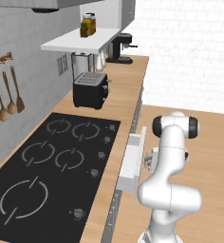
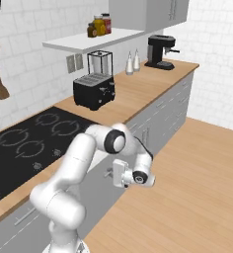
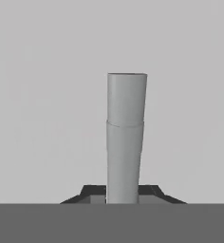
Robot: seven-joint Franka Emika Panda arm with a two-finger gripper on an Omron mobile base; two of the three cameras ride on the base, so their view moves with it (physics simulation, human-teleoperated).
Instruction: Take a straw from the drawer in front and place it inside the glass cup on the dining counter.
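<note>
**A:** Hand view now: the gripper (image 3: 121, 192) has a dark fingertip (image 3: 92, 192) pressed on either side of a grey bar, the handle (image 3: 126, 137). It's clamped on it.

**B:** And behind the bar?

**A:** Flat grey, straight ahead of the fingers; that's the drawer's front panel (image 3: 47, 104), edges cut off.

**B:** From the left base view the drawer (image 1: 132, 161) juts out from the counter edge (image 1: 135, 111), right against the gripper (image 1: 148, 162), whose jaws show just left of the arm (image 1: 171, 156).

**A:** Can you see inside the drawer?

**B:** Barely. A thin white sliver, too narrow to make out any contents.

**A:** Right base view: the hand (image 2: 119, 174) points at the cabinets, and the fingers show at the handle.
</note>
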